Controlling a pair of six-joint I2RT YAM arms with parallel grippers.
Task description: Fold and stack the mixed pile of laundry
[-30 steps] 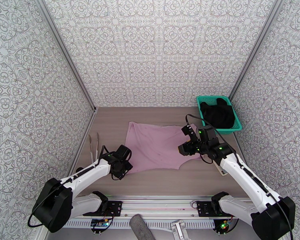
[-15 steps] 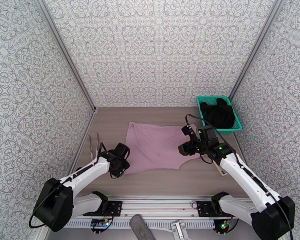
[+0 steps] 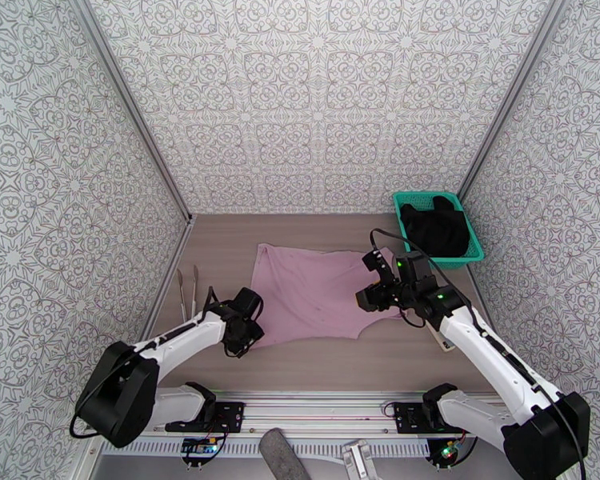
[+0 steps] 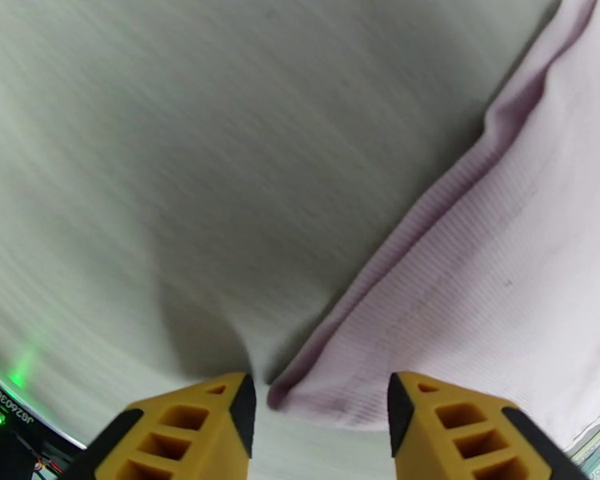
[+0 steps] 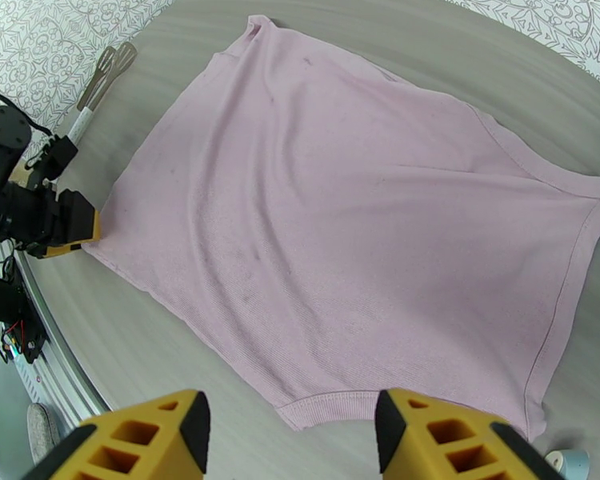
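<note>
The mauve-pink shirt [image 3: 316, 294] lies spread flat in the middle of the table, with a few shallow wrinkles. My left gripper [image 3: 244, 339] sits low at its near-left corner. In the left wrist view the open yellow fingers [image 4: 220, 410] stand either side of that corner [image 4: 316, 390], not pinching it. My right gripper [image 3: 366, 299] hovers open above the shirt's right edge, and the shirt [image 5: 340, 218] spreads out below its fingers [image 5: 436, 434]. The black garment [image 3: 436, 230] lies bunched in the teal basket [image 3: 478, 251].
Metal tongs [image 3: 188, 290] lie left of the shirt near the left wall. A small white object [image 3: 440, 338] sits by the right arm. The basket stands in the far-right corner. Patterned walls close in three sides.
The left gripper has shifted slightly around the shirt's near-left corner, out to the left and back. The right arm and the shirt have stayed where they were.
</note>
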